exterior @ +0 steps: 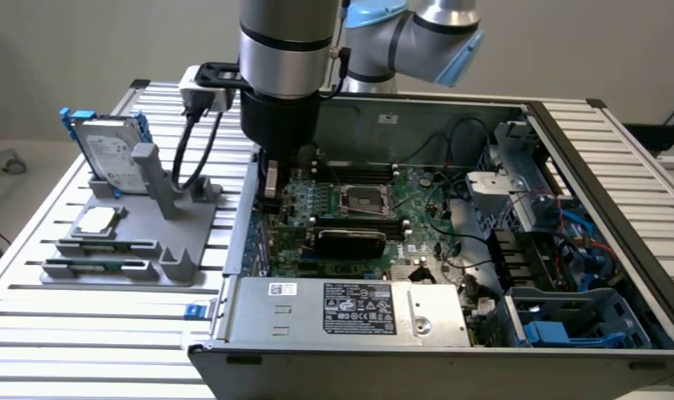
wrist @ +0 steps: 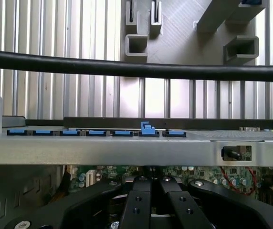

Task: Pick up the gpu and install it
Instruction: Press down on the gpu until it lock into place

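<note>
Silver arm's jaws [exterior: 272,185] low inside one open computer case [exterior: 603,158], shut on nothing, one hard drive [exterior: 106,150] aside.

I see open case [exterior: 603,275] on slatted table [exterior: 47,333] | motherboard [exterior: 359,208] inside | grey holder [exterior: 147,242] beside it | hard drive [exterior: 106,154] upright in holder | black cable [wrist: 136,70]

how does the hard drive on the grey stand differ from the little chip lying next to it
The hard drive stands upright on edge at the far end of the grey stand; the chip lies flat nearer the front. The hard drive is larger and sits in a blue frame; the chip is a small square with no frame. The hard drive carries a white label. Both have silver metal faces and rest on that stand, outside the computer case.
</note>
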`<action>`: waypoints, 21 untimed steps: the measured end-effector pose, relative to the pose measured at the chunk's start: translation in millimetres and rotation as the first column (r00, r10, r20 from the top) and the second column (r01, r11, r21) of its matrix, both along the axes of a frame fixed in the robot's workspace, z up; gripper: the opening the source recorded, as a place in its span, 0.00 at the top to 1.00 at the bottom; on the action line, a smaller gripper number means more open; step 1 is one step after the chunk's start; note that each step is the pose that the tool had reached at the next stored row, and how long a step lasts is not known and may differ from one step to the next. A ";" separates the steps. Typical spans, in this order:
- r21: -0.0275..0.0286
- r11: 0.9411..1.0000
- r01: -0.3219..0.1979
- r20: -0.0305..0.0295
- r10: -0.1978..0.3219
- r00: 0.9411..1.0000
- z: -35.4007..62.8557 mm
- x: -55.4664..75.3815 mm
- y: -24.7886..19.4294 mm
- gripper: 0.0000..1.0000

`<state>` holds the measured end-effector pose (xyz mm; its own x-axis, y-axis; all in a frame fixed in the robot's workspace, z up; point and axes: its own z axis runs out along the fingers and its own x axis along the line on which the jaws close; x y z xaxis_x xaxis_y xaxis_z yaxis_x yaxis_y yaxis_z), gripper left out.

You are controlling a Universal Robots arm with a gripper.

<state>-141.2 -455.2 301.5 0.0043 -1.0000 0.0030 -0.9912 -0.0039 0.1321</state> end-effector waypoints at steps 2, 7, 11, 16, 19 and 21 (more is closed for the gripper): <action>0.000 1.000 0.000 0.000 0.000 1.000 -0.5 -0.4 0.1 0.89; 0.000 1.000 0.000 0.000 0.000 1.000 -1.8 -0.9 0.3 0.89; 0.001 1.000 0.000 0.001 0.000 1.000 -1.4 -0.9 0.4 0.89; 0.000 1.000 0.000 0.000 0.000 1.000 9.2 0.5 0.4 0.89; 0.000 1.000 0.000 0.000 0.000 1.000 10.5 6.2 0.4 0.89; 0.000 1.000 0.000 0.000 0.000 1.000 10.9 13.8 0.4 0.89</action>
